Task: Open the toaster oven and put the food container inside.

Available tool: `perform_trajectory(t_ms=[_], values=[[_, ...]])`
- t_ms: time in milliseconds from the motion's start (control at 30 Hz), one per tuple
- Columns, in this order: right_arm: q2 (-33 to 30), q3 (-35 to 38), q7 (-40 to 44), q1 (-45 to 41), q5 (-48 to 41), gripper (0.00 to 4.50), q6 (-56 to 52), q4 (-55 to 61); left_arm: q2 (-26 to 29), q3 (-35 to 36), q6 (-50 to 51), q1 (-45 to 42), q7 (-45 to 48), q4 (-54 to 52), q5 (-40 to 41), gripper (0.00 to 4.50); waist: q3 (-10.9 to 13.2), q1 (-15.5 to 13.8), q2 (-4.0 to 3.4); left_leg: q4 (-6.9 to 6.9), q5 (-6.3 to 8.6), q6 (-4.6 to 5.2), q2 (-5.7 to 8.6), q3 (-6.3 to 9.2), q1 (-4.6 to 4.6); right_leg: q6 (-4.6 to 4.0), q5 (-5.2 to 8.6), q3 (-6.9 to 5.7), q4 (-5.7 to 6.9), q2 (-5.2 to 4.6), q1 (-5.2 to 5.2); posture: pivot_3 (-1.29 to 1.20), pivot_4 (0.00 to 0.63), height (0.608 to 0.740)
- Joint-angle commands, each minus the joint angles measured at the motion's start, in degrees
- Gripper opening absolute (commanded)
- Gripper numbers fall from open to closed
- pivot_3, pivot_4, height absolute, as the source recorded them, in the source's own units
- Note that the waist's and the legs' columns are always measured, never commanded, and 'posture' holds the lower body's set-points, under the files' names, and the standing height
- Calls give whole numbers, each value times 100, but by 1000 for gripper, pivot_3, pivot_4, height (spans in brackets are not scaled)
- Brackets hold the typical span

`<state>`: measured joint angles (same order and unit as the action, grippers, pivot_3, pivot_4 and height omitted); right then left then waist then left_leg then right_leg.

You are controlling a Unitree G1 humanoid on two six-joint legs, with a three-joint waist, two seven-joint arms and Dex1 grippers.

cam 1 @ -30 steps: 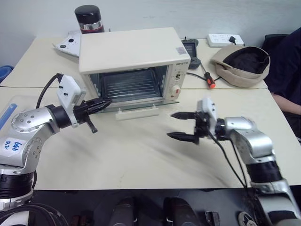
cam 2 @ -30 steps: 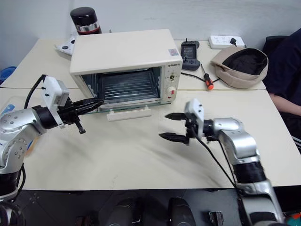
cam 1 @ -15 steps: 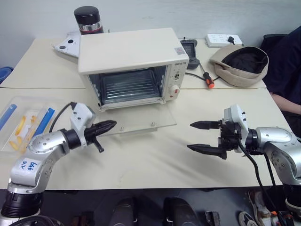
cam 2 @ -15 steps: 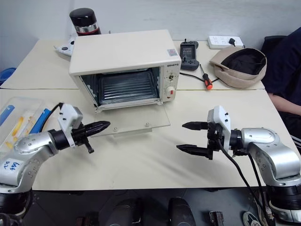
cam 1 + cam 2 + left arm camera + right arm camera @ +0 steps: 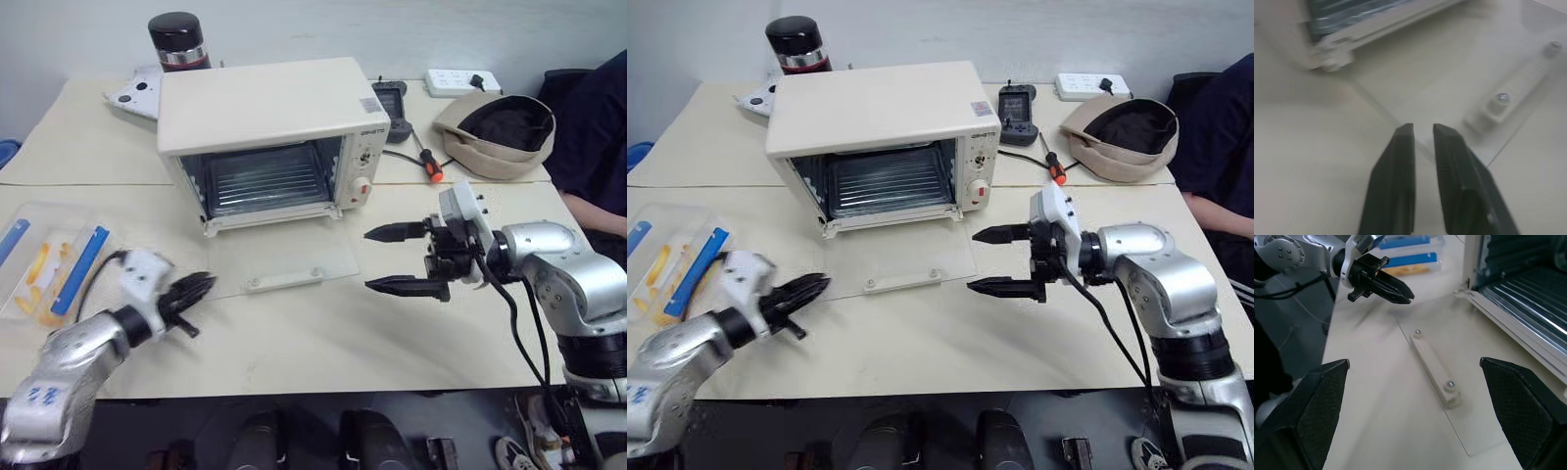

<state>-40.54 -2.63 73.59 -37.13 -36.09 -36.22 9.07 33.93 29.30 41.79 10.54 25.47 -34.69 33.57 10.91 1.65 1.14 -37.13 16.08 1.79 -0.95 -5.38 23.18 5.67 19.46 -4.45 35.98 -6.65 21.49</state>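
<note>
Glass door: flat on the desk [image 5: 323, 343], so the oven [image 5: 266, 132] gapes open.
Container [image 5: 49, 272]: waiting at desk's left edge.
Left tool [image 5: 196, 289]: slightly parted, empty, nearby.
Right tool [image 5: 397, 259]: wide apart, empty.

Both arms are built from rounded, brushed-silver metal shells joined by black rings at the joints. The left arm [image 5: 73, 357] carries a blue scribble near its lower shell. A small white box sits on top of each wrist, with a thin black cable looping out of it and back along the arm; on the right arm [image 5: 558, 269] the cable hangs down in a long curve. The left gripper [image 5: 191, 290] and the right gripper [image 5: 397, 259] each have two black, tapering fingers with pointed tips. Close up, the finger pads [image 5: 1317, 406] show a fine cross-hatched grip texture.
</note>
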Motion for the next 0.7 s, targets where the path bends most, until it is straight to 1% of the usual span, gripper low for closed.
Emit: perform_trajectory(t_ms=[33, 100, 167, 233, 300, 333, 400, 467, 567, 633, 700], values=[[187, -151, 399, -447, -86, 4500, 133, -341, -437, 1225, 355, 687, -491, -980, 767, 2062, 0, 15, 0, -1, 1, 1, 0, -1, 0, 0, 0, 1, -1, 0, -1, 0, 150, 740], [327, -352, 649, -709, 92, 4500, 342, -664, -889, 1945, 379, 1231, -841, -1311, 1342, 2687, 0, 1, 1, -5, 3, 5, 1, -1, -1, 0, 0, 2, -4, -1, -3, 0, 150, 740], [461, -491, 830, -927, 235, 4500, 537, -967, -1223, 2493, 331, 1639, -1187, -1493, 1870, 3312, 0, -18, 2, -7, 4, 6, 1, -1, -1, 0, 0, 3, -6, -3, -4, 0, 150, 740], [573, -561, 949, -1097, 329, 4500, 663, -1222, -1374, 2807, 225, 1921, -1452, -1548, 2146, 3931, -1, -20, 4, -8, 5, 5, 1, 3, 0, 0, 0, 1, -7, -4, -5, 0, 150, 740], [684, -612, 1094, -1270, 366, 4500, 727, -1459, -1497, 3014, 97, 2263, -1575, -1490, 2008, 4464, -2, -21, 4, -8, 6, 6, 4, 7, 0, -2, 1, -2, -6, -7, -5, 0, 150, 740], [742, -627, 1167, -1376, 336, 4500, 659, -1582, -1547, 3159, 87, 2316, -1803, -1320, 1956, 4464, -2, -20, 3, -8, 8, 6, 5, 5, -1, -5, 0, 0, -8, -7, -5, 0, 150, 740], [806, -652, 1313, -1494, 305, 4500, 602, -1714, -1590, 3429, 103, 2241, -2342, -1019, 2112, 4464, -2, -6, 3, -7, 11, 5, 5, 4, -1, -6, 0, 2, -9, -8, -4, 0, 150, 740], [837, -668, 1460, -1535, 326, 4500, 701, -1754, -1533, 3643, 123, 2094, -2838, -749, 2450, 4464, -2, 2, 3, -3, 13, 1, 3, 6, -3, -11, 3, 1, -8, -7, -1, 0, 150, 740], [986, -578, 1417, -1620, 234, 4500, 681, -1734, -1199, 3840, 144, 1540, -3953, -263, 3454, 4464, -2, -9, 4, -1, 15, 0, 2, 7, -2, -13, 4, 0, -8, -7, 1, 0, 150, 740], [1045, -538, 1429, -1661, 178, 4500, 605, -1734, -953, 3822, 162, 1312, -4541, -73, 4012, 4464, -2, -6, 4, -3, 15, -1, 1, 9, -1, -13, 4, -1, -6, -8, 0, 0, 150, 740], [1068, -534, 1421, -1652, 195, 4500, 623, -1733, -679, 3711, 178, 1036, -5340, 264, 4493, 4464, -2, 3, 4, -5, 15, 0, 3, 8, -1, -12, 3, 1, -5, -10, -1, 0, 150, 740]])
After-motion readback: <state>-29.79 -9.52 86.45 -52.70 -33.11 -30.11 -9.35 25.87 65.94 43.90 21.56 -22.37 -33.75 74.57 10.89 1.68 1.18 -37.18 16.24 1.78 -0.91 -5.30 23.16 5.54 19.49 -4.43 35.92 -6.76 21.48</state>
